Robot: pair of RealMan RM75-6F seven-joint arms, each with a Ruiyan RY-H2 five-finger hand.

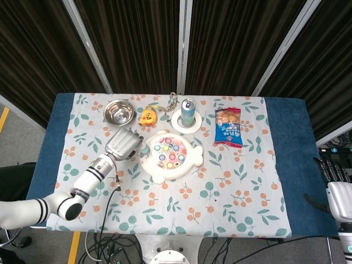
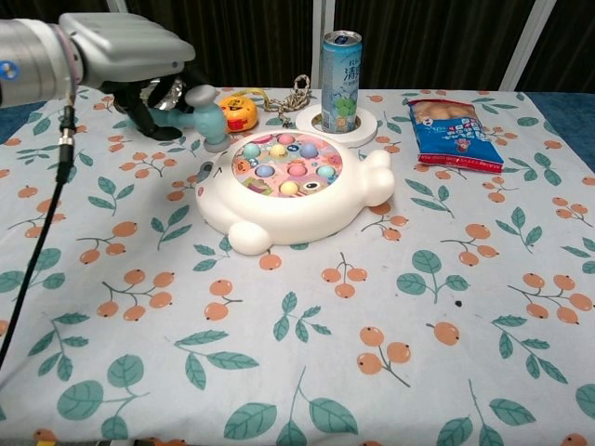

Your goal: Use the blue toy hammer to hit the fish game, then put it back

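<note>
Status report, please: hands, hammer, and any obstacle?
Left hand grips blue toy hammer, left of fish game. Right hand idle off table. Nothing blocking.

The blue toy hammer (image 2: 197,107) is pale blue, with a short handle and a rounded head. It is gripped in the left robot hand (image 2: 125,56) and held level above the desk, head pointing toward the fish game (image 2: 293,190) and hanging just off its rim at about 10 o'clock. The fish game is a white fish-shaped base lying flat, its round top studded with coloured buttons.
</note>
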